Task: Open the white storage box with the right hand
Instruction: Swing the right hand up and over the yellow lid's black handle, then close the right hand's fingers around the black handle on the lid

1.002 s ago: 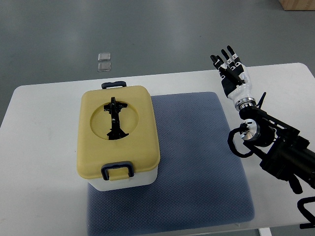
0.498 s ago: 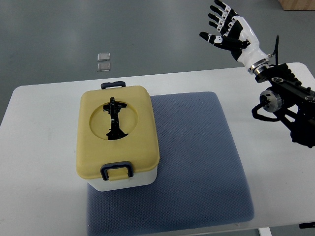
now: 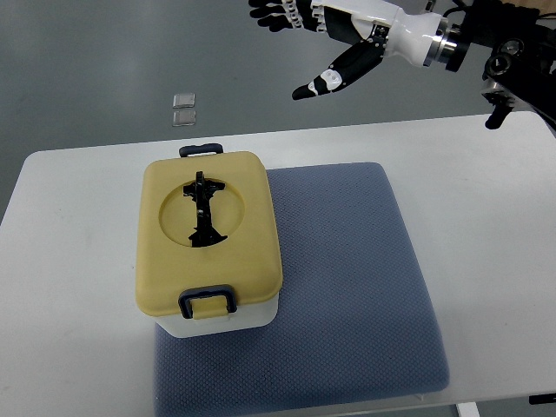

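The white storage box (image 3: 217,320) stands on the left part of the blue mat, closed under a yellow lid (image 3: 207,234) with a black folded handle (image 3: 202,210) in its round recess. Dark latches sit at the near end (image 3: 207,301) and the far end (image 3: 201,149). My right hand (image 3: 326,43) is high at the top of the view, beyond the table's far edge, up and to the right of the box. Its fingers are spread and hold nothing. The left arm is out of view.
A blue-grey mat (image 3: 347,295) covers the middle of the white table (image 3: 78,261). Two small clear pieces (image 3: 183,108) lie on the grey floor beyond the table. A brown box corner shows at the top right.
My right arm has risen from the table's right side and swung left, carrying the open hand up past the far edge toward the top centre. The box has not moved.
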Action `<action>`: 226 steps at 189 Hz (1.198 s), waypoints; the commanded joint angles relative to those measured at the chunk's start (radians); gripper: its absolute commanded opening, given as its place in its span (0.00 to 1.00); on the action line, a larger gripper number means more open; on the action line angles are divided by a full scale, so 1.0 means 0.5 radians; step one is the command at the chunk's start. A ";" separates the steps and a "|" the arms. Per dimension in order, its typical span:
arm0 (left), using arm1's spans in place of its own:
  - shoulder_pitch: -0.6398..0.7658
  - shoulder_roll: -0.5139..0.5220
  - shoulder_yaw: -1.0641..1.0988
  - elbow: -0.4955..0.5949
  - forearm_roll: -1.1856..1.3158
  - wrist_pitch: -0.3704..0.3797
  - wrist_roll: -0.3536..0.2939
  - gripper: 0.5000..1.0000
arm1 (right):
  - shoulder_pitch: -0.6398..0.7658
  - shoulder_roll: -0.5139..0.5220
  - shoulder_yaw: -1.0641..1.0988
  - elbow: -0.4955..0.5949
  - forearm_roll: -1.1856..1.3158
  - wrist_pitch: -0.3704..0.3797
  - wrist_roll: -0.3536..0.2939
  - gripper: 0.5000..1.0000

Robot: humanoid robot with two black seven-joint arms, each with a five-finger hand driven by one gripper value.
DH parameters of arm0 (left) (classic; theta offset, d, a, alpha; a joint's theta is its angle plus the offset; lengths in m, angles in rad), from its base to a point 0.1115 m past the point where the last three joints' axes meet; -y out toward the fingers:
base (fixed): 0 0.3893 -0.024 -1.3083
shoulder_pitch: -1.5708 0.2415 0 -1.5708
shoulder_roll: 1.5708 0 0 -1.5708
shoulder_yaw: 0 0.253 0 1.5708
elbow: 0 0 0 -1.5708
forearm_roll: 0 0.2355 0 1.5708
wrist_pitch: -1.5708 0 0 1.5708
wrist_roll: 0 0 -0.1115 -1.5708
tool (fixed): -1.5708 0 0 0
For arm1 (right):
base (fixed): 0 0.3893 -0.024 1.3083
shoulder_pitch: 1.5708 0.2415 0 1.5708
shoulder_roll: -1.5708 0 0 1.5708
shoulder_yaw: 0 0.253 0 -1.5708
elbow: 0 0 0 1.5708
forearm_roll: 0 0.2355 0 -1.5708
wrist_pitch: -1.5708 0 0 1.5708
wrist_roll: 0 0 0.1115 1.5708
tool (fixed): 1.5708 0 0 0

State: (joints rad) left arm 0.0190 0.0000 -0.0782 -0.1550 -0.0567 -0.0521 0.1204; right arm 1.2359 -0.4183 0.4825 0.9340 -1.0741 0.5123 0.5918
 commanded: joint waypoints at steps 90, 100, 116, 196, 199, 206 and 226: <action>0.002 0.000 0.000 0.000 0.000 0.000 -0.001 1.00 | 0.421 0.281 -0.373 0.332 -0.935 0.157 0.007 0.83; 0.002 0.000 0.000 0.000 0.000 0.000 0.002 1.00 | 0.424 0.327 -0.401 0.316 -1.012 0.126 0.004 0.83; 0.002 0.000 0.000 0.000 0.000 0.000 -0.001 1.00 | 0.424 0.355 -0.434 0.279 -1.082 0.068 0.001 0.83; 0.002 0.000 0.000 0.000 0.000 0.000 -0.001 1.00 | 0.366 0.465 -0.486 0.255 -1.159 -0.089 -0.002 0.59; 0.002 0.000 0.000 0.000 0.000 0.000 0.002 1.00 | 0.363 0.468 -0.486 0.255 -1.159 -0.095 -0.002 0.59; 0.002 0.000 0.000 0.000 0.000 0.000 0.002 1.00 | 0.357 0.468 -0.486 0.255 -1.159 -0.107 -0.006 0.59; -0.001 0.000 0.000 0.000 0.000 0.000 0.002 1.00 | 0.351 0.472 -0.486 0.255 -1.165 -0.116 -0.006 0.56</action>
State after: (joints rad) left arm 0.0193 0.0000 -0.0782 -0.1549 -0.0568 -0.0521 0.1210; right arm 1.4154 -0.1840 0.2393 1.0615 -1.6535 0.4606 0.5892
